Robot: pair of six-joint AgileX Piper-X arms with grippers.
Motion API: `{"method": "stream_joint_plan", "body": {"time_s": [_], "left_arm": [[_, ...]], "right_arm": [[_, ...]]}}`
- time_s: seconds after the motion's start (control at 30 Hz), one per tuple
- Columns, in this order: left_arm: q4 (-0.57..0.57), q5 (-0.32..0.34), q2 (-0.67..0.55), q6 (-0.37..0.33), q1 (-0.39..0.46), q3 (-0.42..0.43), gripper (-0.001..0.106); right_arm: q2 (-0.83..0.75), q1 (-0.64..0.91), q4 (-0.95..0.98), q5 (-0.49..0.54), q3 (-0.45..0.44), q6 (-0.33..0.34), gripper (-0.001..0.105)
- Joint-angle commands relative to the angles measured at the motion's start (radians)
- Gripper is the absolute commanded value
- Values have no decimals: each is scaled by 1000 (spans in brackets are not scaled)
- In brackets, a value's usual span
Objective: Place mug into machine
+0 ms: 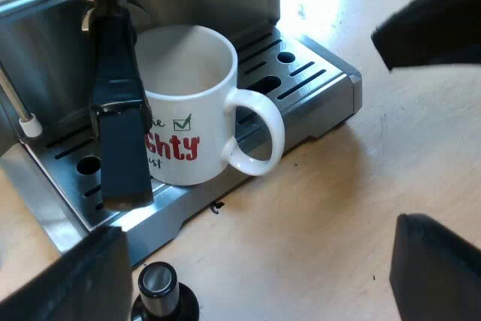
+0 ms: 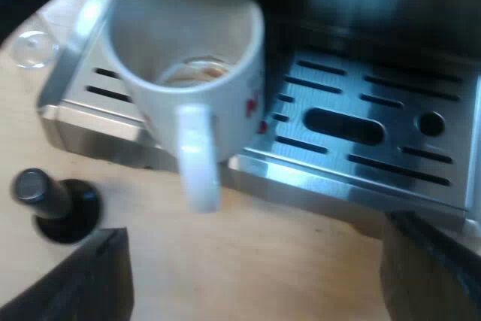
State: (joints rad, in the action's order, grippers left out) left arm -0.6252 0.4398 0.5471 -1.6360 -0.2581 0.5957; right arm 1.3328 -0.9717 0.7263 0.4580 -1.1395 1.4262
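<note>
Mug (image 1: 180, 148), single, sits on drip tray (image 1: 316, 73); one tamper (image 1: 159, 285) nearby.

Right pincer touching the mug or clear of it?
Apart. Right wrist view: right pincer open, its fingers short of the mug, bare table between them.

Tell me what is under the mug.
The mug stands on the slotted metal drip tray, with open slots showing around it. The patch of tray directly under its base is covered, so whether slots lie there cannot be seen.
</note>
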Motion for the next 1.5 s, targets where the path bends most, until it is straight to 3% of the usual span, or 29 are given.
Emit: {"method": "stream_joint_plan", "body": {"time_s": [0.03, 0.3, 0.57, 0.7, 0.87, 1.2, 1.5], "left_arm": [[0, 8, -3, -4, -3, 1, 72], [0, 8, -3, -4, -3, 1, 72], [0, 15, -3, -4, -3, 1, 72], [0, 15, -3, -4, -3, 1, 72], [-1, 21, -3, -4, -3, 1, 72], [-2, 21, -3, -4, -3, 1, 72], [-2, 27, -3, -4, -3, 1, 72]], "right_arm": [[-13, -30, -57, 11, -3, 14, 69], [-13, -32, -104, 9, 1, 14, 69], [-13, -32, -314, -32, 154, 12, 69], [-13, -32, -371, -29, 190, 14, 69], [-9, -14, -464, -32, 237, 64, 69], [71, 37, -590, -95, 239, 119, 69], [146, 37, -642, -86, 239, 119, 69]]}}
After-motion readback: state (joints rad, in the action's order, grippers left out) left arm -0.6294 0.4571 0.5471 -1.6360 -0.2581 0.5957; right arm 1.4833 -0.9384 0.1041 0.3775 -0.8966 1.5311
